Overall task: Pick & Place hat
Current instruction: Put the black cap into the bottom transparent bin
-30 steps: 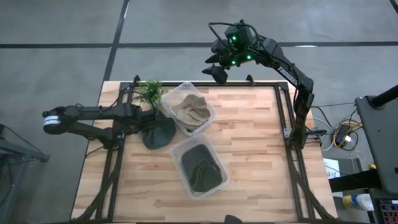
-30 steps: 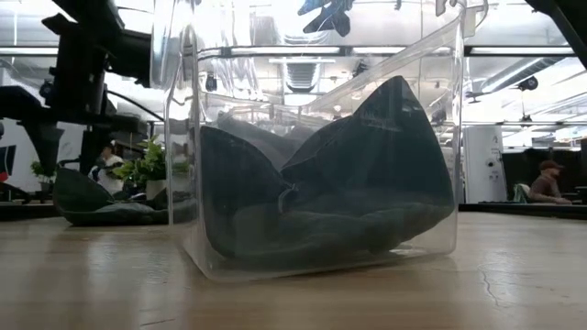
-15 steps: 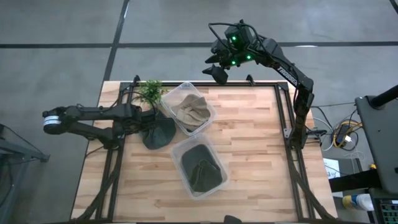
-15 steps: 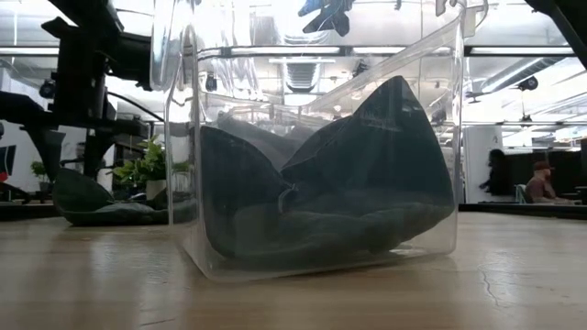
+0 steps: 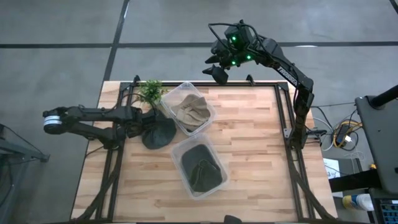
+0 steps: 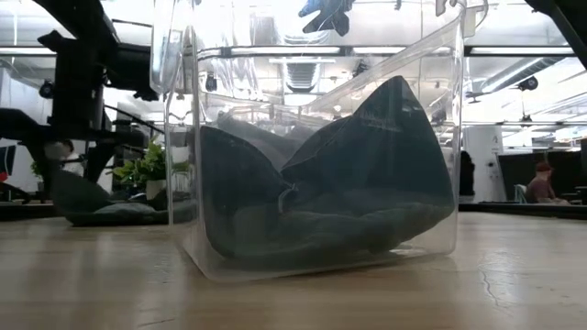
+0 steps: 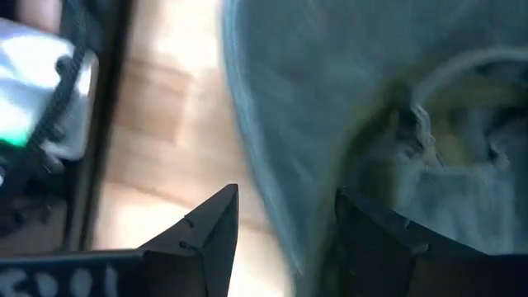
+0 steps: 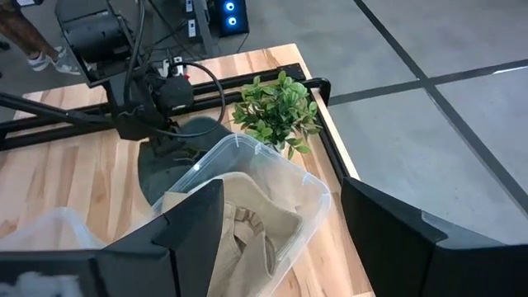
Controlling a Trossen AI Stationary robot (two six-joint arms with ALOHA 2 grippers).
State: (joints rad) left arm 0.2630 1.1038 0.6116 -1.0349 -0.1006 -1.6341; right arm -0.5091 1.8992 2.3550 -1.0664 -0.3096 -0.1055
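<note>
A dark grey hat [image 5: 160,132] lies flat on the table near its left edge, in front of a small plant [image 5: 149,92]; the low view shows the hat [image 6: 87,203] far off on the left. My left gripper [image 5: 142,122] is open at the hat's left rim. In the left wrist view one finger [image 7: 210,235] stands over bare wood and the other finger [image 7: 371,243] stands over the hat [image 7: 330,82], with the rim between them. My right gripper [image 5: 216,71] is open and raised beyond the table's far edge, holding nothing. My left gripper straddles the hat's rim [image 7: 276,214] from the table's left side, one finger outside the hat and one over it. The view is blurred, and I cannot tell whether either finger touches the cloth. The hat rests on the table.
Two clear tubs stand mid-table: one [image 5: 181,88] holds a beige hat [image 5: 191,112], the nearer one [image 5: 177,149] holds another dark hat [image 5: 200,169] and fills the low view [image 6: 183,137]. Bare wood lies to the right. People show in the room behind.
My left arm has sunk a little toward the dark hat at the table's left, still open. The hat stays where it was. People in the room behind have shifted.
</note>
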